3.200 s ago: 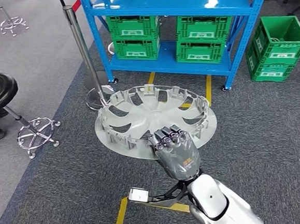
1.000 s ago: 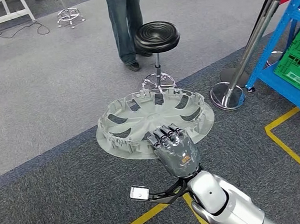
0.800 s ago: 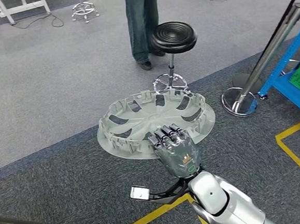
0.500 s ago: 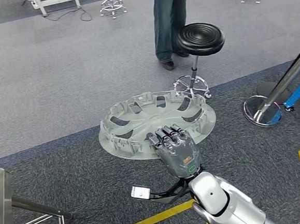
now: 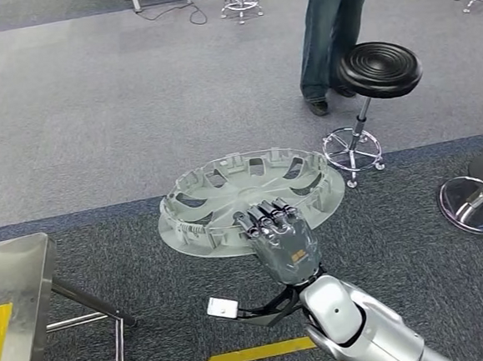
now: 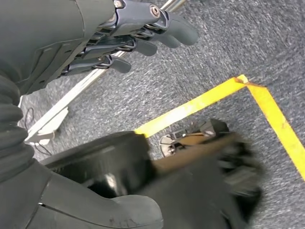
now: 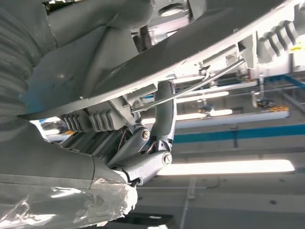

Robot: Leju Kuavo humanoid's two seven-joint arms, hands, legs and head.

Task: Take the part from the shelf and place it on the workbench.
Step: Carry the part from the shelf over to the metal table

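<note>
The part is a grey plastic wheel cover [image 5: 227,190], lying flat in the air above the carpet in the head view. My right hand [image 5: 282,244] grips its near rim, fingers curled over the edge. The right wrist view looks up at the cover's underside [image 7: 201,38], with my fingers [image 7: 163,114] hooked around the rim. A corner of the steel workbench [image 5: 15,273] enters at the lower left, below and to the left of the cover. My left hand [image 6: 118,43] hangs over the floor with its fingers stretched out and nothing in them.
A black round stool [image 5: 378,69] stands beyond the cover to the right, with a person's legs [image 5: 328,31] just behind it. A stanchion base [image 5: 474,202] sits at the right edge. Yellow floor tape [image 5: 259,355] runs near my feet.
The camera has turned left: the blue shelf has left the picture, stool and person slid right, and the workbench corner came in at lower left. My right hand's hold is unchanged.
</note>
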